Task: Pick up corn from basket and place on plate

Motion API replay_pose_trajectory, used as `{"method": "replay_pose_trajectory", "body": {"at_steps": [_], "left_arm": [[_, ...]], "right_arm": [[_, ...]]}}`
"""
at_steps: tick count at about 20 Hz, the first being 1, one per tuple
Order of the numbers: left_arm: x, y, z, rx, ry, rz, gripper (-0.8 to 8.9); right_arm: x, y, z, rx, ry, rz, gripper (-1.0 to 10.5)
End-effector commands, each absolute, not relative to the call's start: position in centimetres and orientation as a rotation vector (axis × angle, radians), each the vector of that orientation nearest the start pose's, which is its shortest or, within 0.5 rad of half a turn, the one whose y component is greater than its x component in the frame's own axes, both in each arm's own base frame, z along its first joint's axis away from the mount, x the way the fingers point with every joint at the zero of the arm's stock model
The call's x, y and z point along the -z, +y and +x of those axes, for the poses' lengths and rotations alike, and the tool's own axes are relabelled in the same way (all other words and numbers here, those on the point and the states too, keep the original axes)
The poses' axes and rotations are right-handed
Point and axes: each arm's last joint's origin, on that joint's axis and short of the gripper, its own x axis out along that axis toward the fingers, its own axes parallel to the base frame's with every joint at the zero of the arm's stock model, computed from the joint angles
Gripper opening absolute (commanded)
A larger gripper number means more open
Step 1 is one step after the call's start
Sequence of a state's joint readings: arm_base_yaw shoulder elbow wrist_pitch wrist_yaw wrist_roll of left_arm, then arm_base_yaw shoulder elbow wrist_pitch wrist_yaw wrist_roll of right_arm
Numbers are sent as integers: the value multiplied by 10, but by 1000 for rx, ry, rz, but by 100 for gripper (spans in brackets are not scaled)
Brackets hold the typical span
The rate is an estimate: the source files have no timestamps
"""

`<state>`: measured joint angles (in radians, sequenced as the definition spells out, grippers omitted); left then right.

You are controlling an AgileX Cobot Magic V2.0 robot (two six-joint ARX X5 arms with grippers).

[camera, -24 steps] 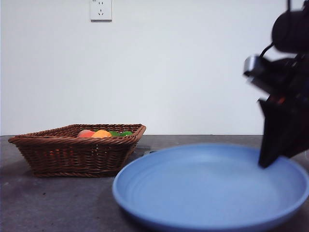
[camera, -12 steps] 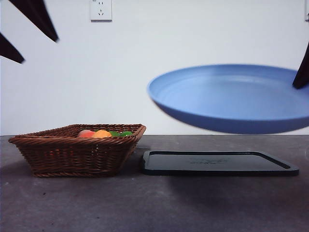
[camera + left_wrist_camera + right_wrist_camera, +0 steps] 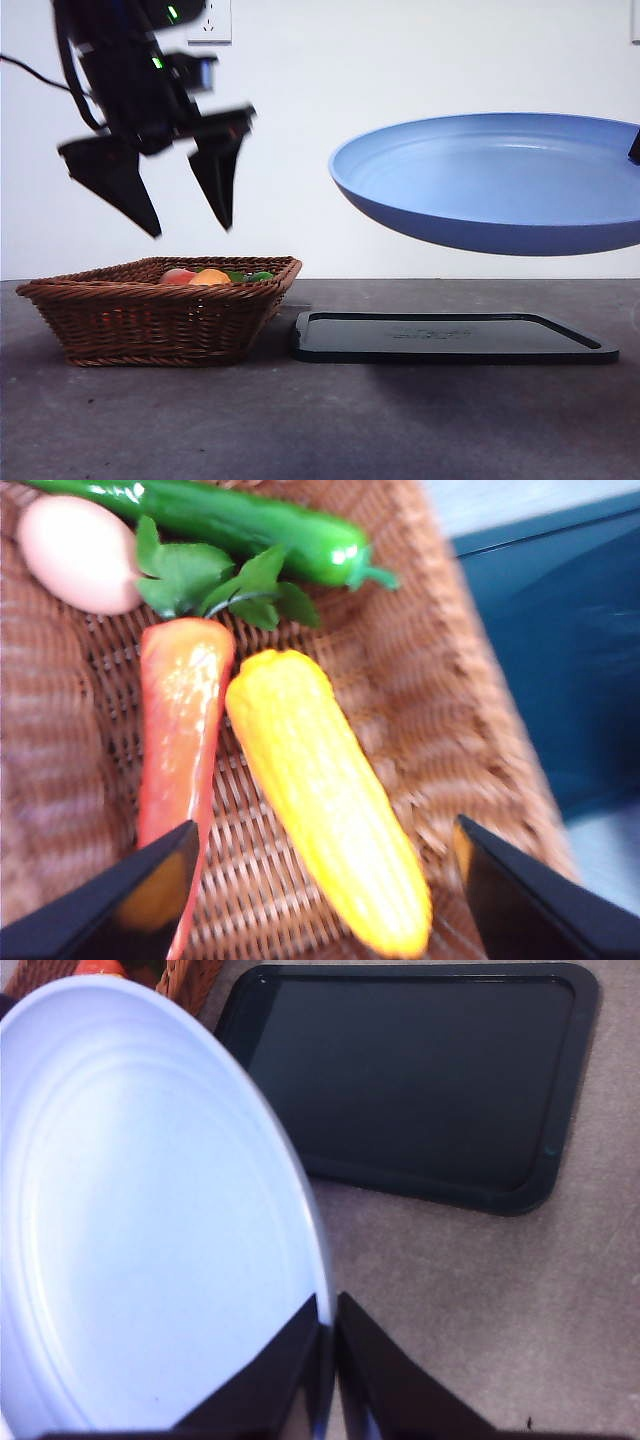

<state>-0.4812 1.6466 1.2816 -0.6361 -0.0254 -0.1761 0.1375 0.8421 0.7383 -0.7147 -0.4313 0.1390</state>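
The corn (image 3: pixel 320 790), an orange-yellow bumpy cob, lies in the brown wicker basket (image 3: pixel 150 320) beside a long red pepper. My left gripper (image 3: pixel 190 215) hangs open just above the basket. In the left wrist view this left gripper (image 3: pixel 325 825) has one jaw on each side of the cob, with nothing between them touching it. The light-blue plate (image 3: pixel 490 180) hangs tilted in the air over the black tray. My right gripper (image 3: pixel 328 1310) is shut on the rim of the plate (image 3: pixel 150 1220); in the front view only a black tip shows at the right edge.
A flat black tray (image 3: pixel 450 335) lies on the table right of the basket, under the plate. In the basket also lie a red pepper (image 3: pixel 180 740), a green pepper (image 3: pixel 240 520), a pinkish egg (image 3: pixel 75 555) and green leaves (image 3: pixel 210 580).
The plate rose from the table into the air, uncovering the black tray, and shifted slightly right. The left arm came down from the top left corner to just over the basket.
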Motion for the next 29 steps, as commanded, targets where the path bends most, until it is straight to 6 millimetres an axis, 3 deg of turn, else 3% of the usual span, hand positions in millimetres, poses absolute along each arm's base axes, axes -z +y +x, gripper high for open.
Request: {"method": "replay_pose_trajectory", "body": {"at_steps": [1,5,15,18,23,29], "left_arm": [[-241,-169,318,317,1034,91,412],[-219,-175,328,301,1077,88,412],[-192,-182,336,292,1129,100,401],[-192,-184,335,295,1125,100,393],[-192,-184,335,293,1132,101,241],[-202,-180,334,289,1114,90,230]], "right_arm": [[-274,34,157,-486,830,259,2],[-274,34,157,-488,827,255,2],[-275,35,159,-489,816,253,2],[-275,35,159,-490,811,249,2],[-275,35,159,-491,809,249,2],[-275,35,159,-489,811,254,2]]}}
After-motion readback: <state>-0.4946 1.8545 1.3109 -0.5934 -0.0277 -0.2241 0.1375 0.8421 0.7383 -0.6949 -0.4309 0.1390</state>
